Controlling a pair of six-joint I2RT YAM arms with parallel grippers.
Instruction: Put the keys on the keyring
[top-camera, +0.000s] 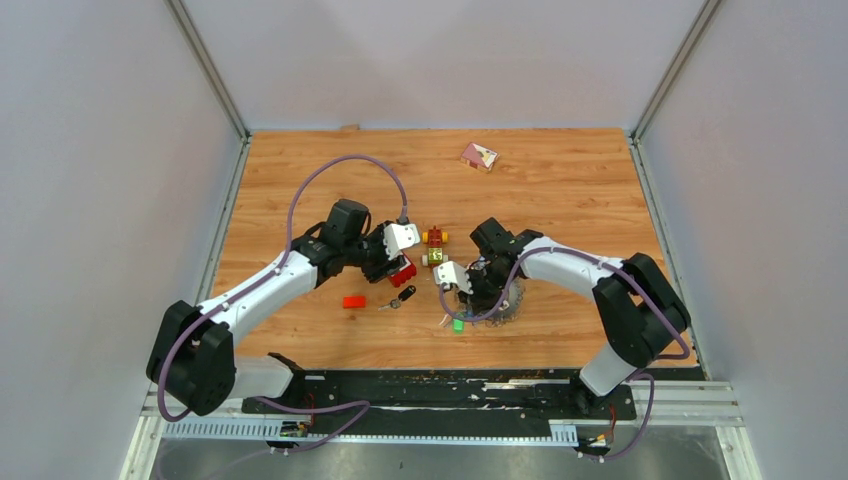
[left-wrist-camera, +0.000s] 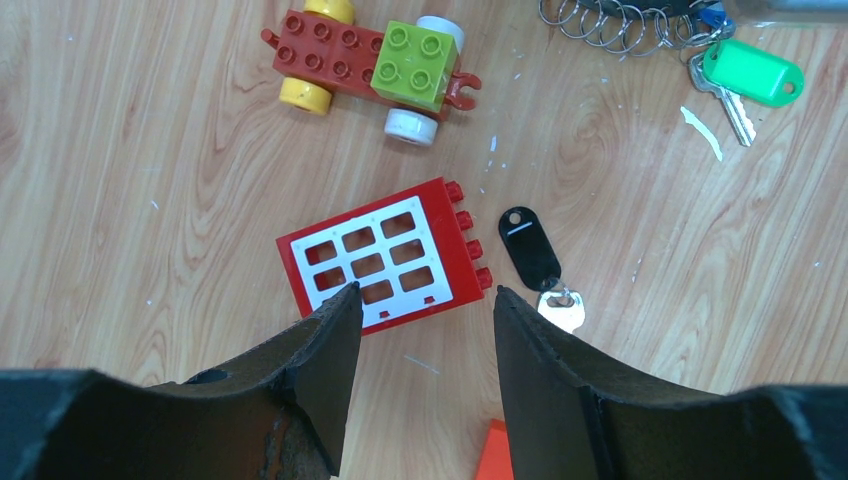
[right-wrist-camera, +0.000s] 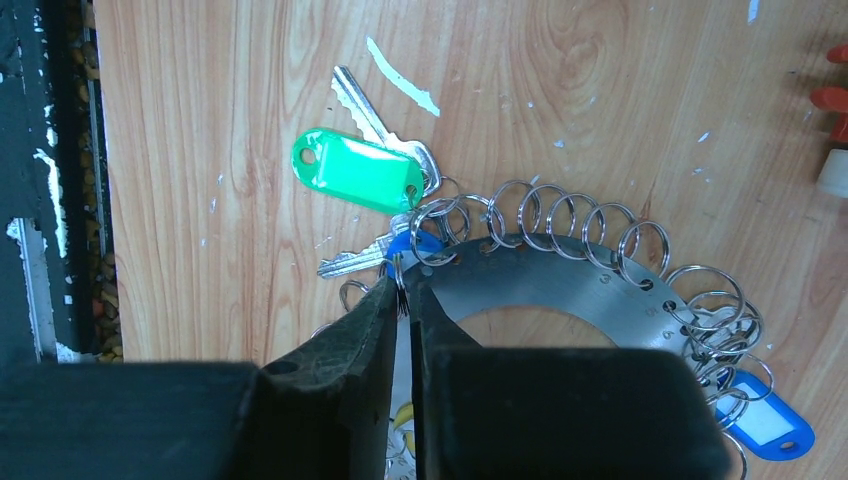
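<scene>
The keyring (right-wrist-camera: 560, 285) is a flat steel ring rimmed with many small split rings, lying at the table's front right (top-camera: 505, 305). A green-tagged key (right-wrist-camera: 358, 170) and a blue-tagged key (right-wrist-camera: 765, 425) hang from its rings. My right gripper (right-wrist-camera: 401, 290) stands over its rim, jaws pinched on one small split ring beside a blue-headed key (right-wrist-camera: 355, 262). A loose black-tagged key (left-wrist-camera: 535, 255) lies on the wood just right of my left gripper (left-wrist-camera: 427, 290). That gripper is open and holds nothing, hovering over a red window brick (left-wrist-camera: 385, 258).
A red-and-yellow toy car (left-wrist-camera: 370, 62) with a green brick sits between the two arms. An orange-red brick (top-camera: 354, 301) lies near the left arm. A pink card (top-camera: 478, 156) rests at the back. The table's black front edge (right-wrist-camera: 60, 200) runs close to the keyring.
</scene>
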